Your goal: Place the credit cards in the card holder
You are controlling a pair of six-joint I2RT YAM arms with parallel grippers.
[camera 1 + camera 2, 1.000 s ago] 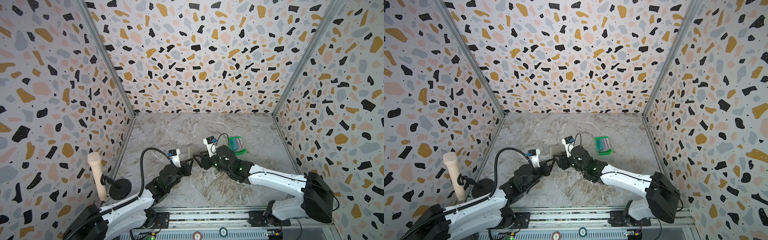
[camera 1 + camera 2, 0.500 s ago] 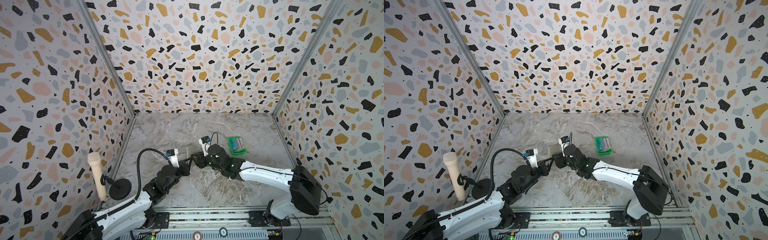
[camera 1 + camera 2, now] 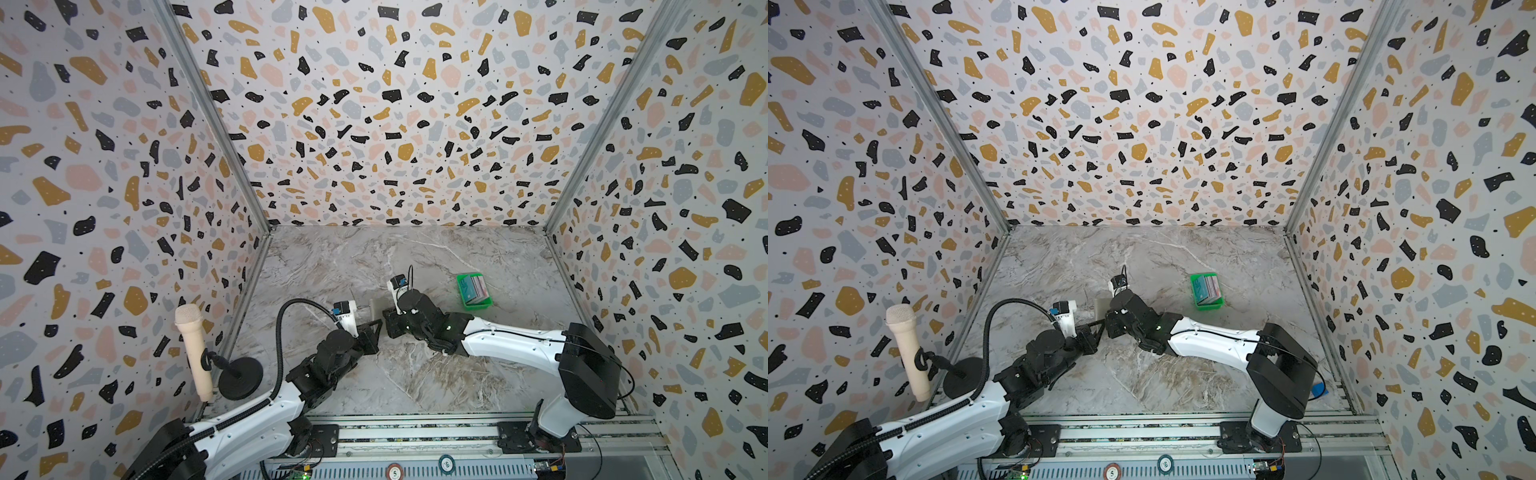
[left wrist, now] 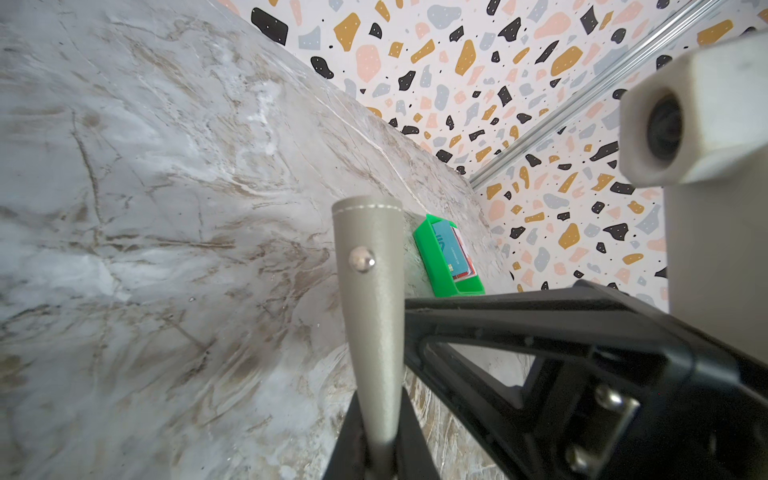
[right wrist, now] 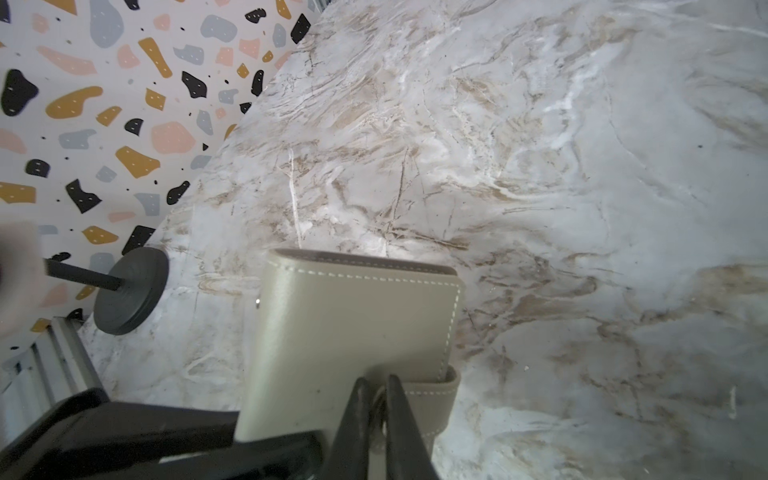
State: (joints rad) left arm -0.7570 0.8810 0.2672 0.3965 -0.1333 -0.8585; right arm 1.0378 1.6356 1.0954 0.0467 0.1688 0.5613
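Observation:
The grey-taupe card holder is held upright above the marble floor between my two grippers. In the left wrist view it stands edge-on with its round snap button showing, and my left gripper is shut on its lower edge. My right gripper is shut on the snap strap at the holder's side. The credit cards stand stacked in a green tray, to the right of both grippers.
The green tray sits right of centre on the floor. A beige microphone on a round black stand stands by the left wall. Patterned walls close in three sides, and a rail runs along the front edge.
My right gripper has moved a little left and back onto the card holder, and its jaws have closed on the strap. The left gripper keeps its grip.

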